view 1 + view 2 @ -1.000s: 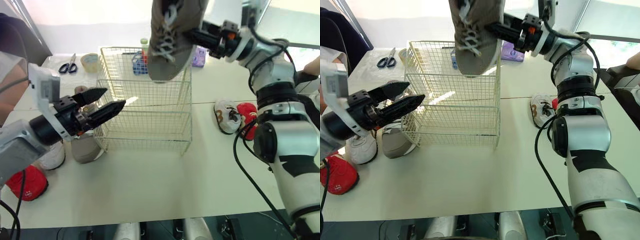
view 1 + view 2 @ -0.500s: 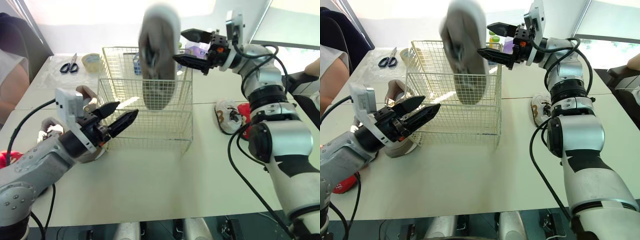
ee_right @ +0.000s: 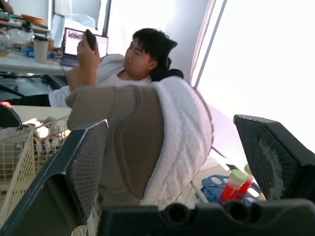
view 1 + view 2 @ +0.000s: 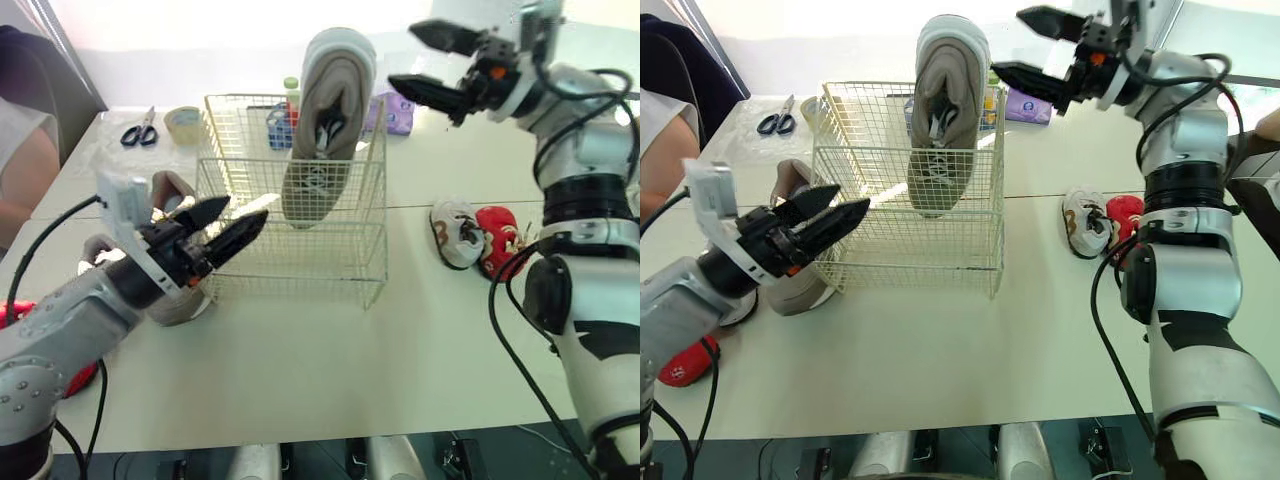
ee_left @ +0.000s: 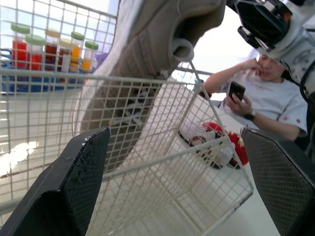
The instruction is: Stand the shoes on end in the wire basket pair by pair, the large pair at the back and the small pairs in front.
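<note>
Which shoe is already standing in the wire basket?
The large grey-brown sneaker, toe down in the wire basket; the small white shoe and red shoe lie on the table outside it.

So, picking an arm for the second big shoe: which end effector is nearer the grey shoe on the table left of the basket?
Left. The left end effector hangs just over the grey shoe beside the wire basket; the right end effector is high, across the basket.
</note>
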